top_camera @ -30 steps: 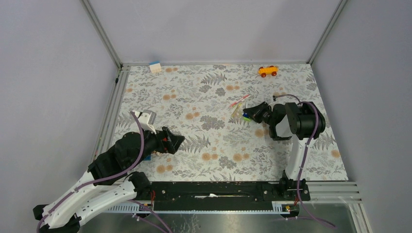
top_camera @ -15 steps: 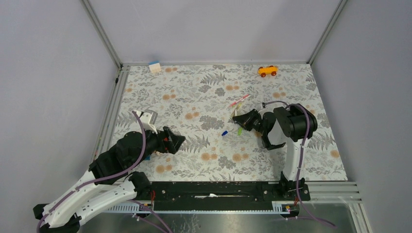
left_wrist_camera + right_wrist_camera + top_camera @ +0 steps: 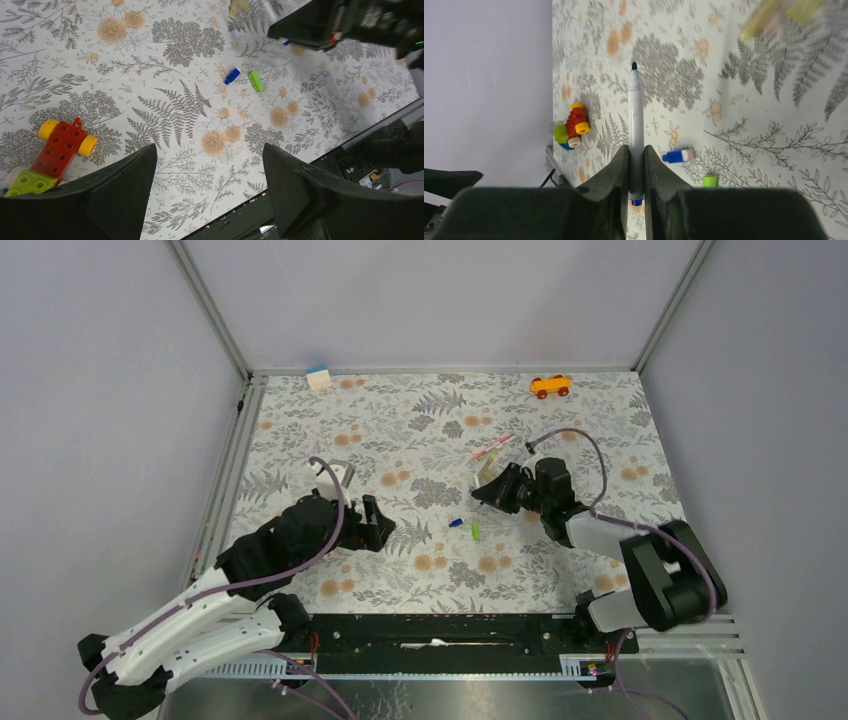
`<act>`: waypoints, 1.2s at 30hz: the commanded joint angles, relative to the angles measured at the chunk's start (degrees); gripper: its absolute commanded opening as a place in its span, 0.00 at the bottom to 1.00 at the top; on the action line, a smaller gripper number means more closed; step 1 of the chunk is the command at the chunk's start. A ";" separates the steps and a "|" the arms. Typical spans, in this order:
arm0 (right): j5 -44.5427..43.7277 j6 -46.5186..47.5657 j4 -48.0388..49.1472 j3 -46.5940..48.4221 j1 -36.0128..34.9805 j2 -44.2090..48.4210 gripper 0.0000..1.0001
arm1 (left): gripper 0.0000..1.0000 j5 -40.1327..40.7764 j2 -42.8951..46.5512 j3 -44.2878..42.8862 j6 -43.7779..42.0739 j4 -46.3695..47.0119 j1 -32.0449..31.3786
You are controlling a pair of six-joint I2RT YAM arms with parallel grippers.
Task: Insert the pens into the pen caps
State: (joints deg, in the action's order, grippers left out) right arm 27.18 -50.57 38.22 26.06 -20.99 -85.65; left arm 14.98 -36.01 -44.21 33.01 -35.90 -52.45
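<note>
On the counter [image 3: 400,430], at 8 o'clock of the right tool [image 3: 636,150], the dark blue cap [image 3: 232,76] and lime green cap [image 3: 256,81] lie loose, so a nib pushed at either would likely skid it away. That tool pinches the white pen [image 3: 635,115] near its blue tail, nib forward; the left tool [image 3: 209,155] hangs spread, holding nothing. Neither cap has a pen in it.

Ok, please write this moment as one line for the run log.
right claw: shut on white pen | left claw: open, empty | blue cap, green cap: loose on mat
</note>
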 commanded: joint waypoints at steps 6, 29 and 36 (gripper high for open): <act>-20.14 16.24 -39.75 9.10 -0.36 25.29 0.00 | 0.81 -2.94 -16.80 -2.75 -0.16 11.63 -0.20; -38.30 24.17 -50.82 6.63 -0.36 45.57 0.00 | 0.65 -10.90 -62.64 -25.13 -10.51 16.65 -0.15; -33.70 25.64 -50.50 5.46 -0.35 47.40 0.00 | 0.58 -12.28 -67.98 -28.11 -11.43 15.60 -0.13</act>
State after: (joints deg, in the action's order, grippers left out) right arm -9.34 -26.70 -13.19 31.99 -21.02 -39.79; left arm 4.12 -102.63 -69.30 23.33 -20.12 -52.45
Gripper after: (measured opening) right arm 0.176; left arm 0.594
